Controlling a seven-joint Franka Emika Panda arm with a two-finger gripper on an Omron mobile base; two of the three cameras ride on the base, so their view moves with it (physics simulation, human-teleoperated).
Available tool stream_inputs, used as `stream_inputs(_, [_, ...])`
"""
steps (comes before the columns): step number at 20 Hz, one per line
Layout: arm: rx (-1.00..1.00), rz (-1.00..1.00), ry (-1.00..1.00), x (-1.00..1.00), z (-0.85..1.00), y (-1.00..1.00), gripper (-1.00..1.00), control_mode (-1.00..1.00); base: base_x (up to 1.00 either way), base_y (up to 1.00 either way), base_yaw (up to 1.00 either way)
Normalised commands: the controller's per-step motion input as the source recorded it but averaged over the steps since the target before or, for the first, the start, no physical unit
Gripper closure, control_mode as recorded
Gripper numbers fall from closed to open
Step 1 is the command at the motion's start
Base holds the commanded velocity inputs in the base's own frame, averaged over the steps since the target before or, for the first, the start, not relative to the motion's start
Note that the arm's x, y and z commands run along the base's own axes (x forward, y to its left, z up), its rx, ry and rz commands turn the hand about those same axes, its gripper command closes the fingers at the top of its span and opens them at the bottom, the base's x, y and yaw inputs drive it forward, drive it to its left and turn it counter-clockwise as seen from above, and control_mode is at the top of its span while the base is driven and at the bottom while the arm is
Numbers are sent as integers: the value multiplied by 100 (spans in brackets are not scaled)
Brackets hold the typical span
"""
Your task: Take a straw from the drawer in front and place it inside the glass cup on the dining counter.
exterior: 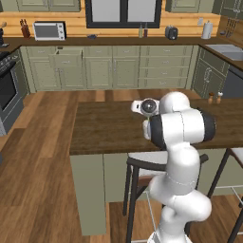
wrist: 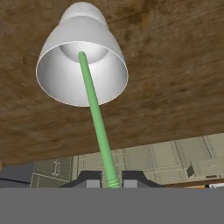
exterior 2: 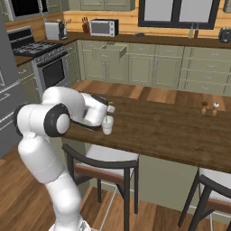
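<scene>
The glass cup (wrist: 82,65) stands upright on the dark wood dining counter (wrist: 175,78), near its edge. My gripper (wrist: 112,180) hangs right above the cup, shut on the upper end of the thin green straw (wrist: 97,118). The straw's lower end reaches down inside the cup to its bottom. From the right base view the cup (exterior 2: 107,125) sits just under my gripper (exterior 2: 108,112), on the left end of the dining counter (exterior 2: 171,131). The sage-green drawer (exterior 2: 111,50) stands pulled open in the far wall cabinets; it also appears in the left base view (exterior: 68,53).
Two small shakers (exterior 2: 210,108) stand at the counter's far right. A dark-framed stool (exterior 2: 104,168) is tucked under the counter below the cup, and another (exterior 2: 211,198) stands to its right. A stove (exterior 2: 47,67) is at the far left wall.
</scene>
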Motion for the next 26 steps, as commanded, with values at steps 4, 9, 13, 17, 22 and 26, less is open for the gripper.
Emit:
stream_inputs(4, [0,1,0,-1,0,2,100,-100,0,0,0])
stream_inputs(9, [0,0,4,-34,-3,0,100,-100,0,0,0])
stream_inputs(13, [0,0,5,-44,-13,0,100,-100,0,0,0])
stream_inputs(17, [0,1,0,-20,-13,6,100,-100,0,0,0])
stream_inputs(22, [0,2,-3,-2,-5,34,100,-100,0,0,0])
stream_inputs(26, [0,2,-13,0,0,47,100,-100,0,0,0])
